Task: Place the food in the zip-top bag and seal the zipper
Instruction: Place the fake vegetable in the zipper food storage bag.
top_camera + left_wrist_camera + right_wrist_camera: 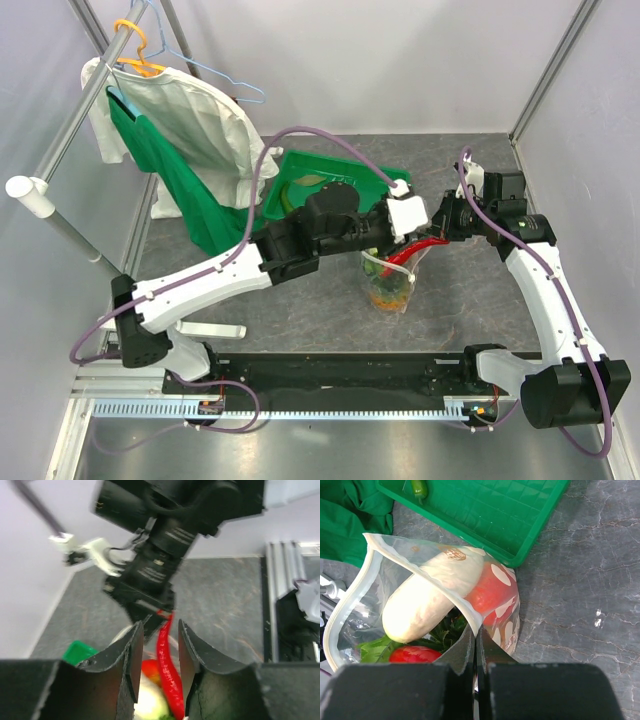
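Red chili (167,665) at stake: hangs tip-down between the parted fingers of left gripper (160,629), unpinched as far as shows, at the mouth of bag (502,615) mid-table. Could glance off the rim and land outside. Right gripper (475,647) clamped on bag rim; could fold the mouth shut if tugged. Little room beside white vegetable (430,595) and tomato (487,590). Pepper (419,487) waiting in tray (520,520) just beyond; cloth (165,180) left. Both arms crowding the mouth.

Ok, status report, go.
Right pincer shut on zip-top bag rim. Left pincer straddles red chili, grip unclear. Green pepper sits in green tray.
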You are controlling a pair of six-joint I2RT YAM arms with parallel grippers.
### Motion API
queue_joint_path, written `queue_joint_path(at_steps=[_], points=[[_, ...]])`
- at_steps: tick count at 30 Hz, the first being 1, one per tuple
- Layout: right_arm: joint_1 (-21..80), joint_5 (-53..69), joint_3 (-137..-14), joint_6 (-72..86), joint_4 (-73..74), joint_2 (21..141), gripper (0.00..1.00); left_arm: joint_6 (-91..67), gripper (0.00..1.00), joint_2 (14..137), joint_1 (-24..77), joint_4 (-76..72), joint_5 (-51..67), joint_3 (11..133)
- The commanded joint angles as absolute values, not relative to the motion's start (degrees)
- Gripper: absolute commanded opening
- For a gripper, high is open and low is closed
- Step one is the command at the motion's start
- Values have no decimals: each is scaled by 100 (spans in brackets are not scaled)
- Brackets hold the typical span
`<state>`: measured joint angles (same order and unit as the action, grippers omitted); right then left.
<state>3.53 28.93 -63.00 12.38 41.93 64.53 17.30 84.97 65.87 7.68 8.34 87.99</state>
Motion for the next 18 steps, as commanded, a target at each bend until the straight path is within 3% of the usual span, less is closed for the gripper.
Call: queue_joint_path(at_steps=[1, 7, 18], points=[[352, 3085, -6495, 1336, 3946, 6311, 0, 1811, 40, 8964, 6443, 1441, 1704, 9131], [360, 3366, -6548, 1512, 3938, 6293, 0, 1741, 40, 9474, 5872, 1872, 2715, 9412], [343, 3639, -6592, 1661, 3867, 6372, 0, 1565, 44, 10134, 5686, 2065, 2909, 9975]])
